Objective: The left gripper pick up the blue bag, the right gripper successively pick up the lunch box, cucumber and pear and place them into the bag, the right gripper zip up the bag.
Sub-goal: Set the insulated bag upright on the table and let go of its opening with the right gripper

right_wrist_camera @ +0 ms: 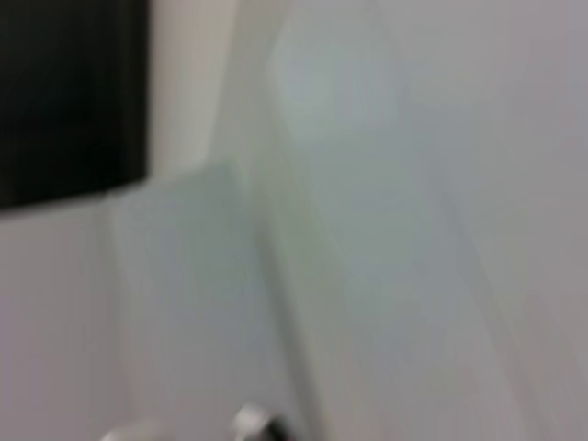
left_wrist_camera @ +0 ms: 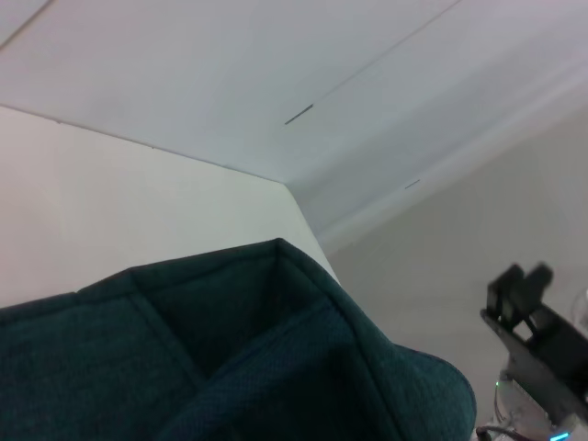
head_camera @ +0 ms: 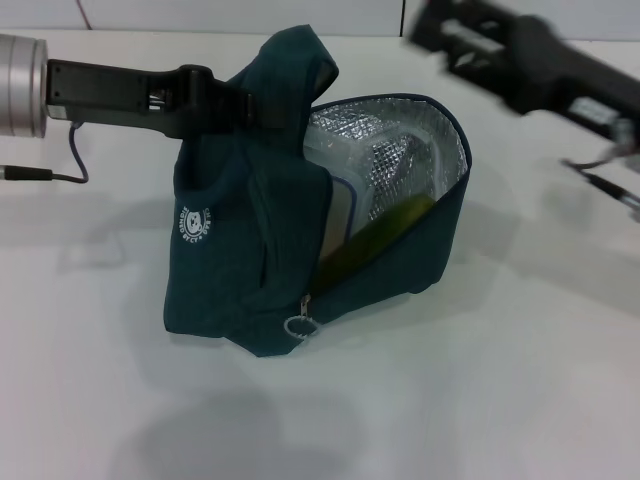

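Standing mid-worktop, bag (head_camera: 262, 250) gapes, held by left gripper (head_camera: 232, 103) clamped on its handle. Box (head_camera: 345, 165) and cucumber (head_camera: 385, 225) inside (pear not visible). Right gripper (head_camera: 440, 30), top edge, right of centre: finger state unreadable. Next: keep mouth wide.

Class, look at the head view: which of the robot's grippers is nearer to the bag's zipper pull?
Left. The left gripper holds the blue bag at its top, above the zipper pull. The right gripper is raised beyond the bag's far right side, touching nothing.
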`<state>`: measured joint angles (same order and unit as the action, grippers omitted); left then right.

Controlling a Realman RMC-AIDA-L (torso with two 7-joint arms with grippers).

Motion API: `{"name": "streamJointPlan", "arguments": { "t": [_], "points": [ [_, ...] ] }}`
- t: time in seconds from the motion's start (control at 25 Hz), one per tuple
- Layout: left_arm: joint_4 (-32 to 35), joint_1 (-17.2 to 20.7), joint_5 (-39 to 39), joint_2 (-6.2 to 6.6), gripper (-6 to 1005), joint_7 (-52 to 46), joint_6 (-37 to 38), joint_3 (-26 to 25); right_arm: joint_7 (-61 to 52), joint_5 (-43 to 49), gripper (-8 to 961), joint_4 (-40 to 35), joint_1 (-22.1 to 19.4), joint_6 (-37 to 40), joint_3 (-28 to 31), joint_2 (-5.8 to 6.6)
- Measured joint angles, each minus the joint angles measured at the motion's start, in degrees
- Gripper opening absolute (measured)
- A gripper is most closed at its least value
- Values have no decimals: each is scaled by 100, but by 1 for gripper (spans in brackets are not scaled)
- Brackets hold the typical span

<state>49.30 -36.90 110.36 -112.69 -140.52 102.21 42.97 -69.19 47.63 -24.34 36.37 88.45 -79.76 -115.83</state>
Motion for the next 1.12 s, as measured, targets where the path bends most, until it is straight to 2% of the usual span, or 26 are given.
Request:
{"name": "streamJointPlan", "arguments": {
  "t": [0.28, 0.44, 0.64, 0.84, 1.12],
  "points": [
    [0, 7, -1, 7, 42, 8, -1, 0, -1200, -1076, 565, 134, -1132, -9, 6, 132],
    [1, 1, -1, 8, 42, 12, -8, 2, -2135, -1171, 615, 631, -1402, -38, 63, 194],
    [1, -6, -3, -11, 42, 4, -9, 1, -3238, -951, 618, 1216, -1260, -407, -61, 179],
    [1, -5, -6, -27, 42, 5, -9, 1, -3928, -278, 606, 1246, -950, -919, -121, 44],
    [0, -29, -8, -33, 42, 23, -9, 9, -4237, 209, 590, 1258, -560, -1009, -204, -1]
  ]
}}
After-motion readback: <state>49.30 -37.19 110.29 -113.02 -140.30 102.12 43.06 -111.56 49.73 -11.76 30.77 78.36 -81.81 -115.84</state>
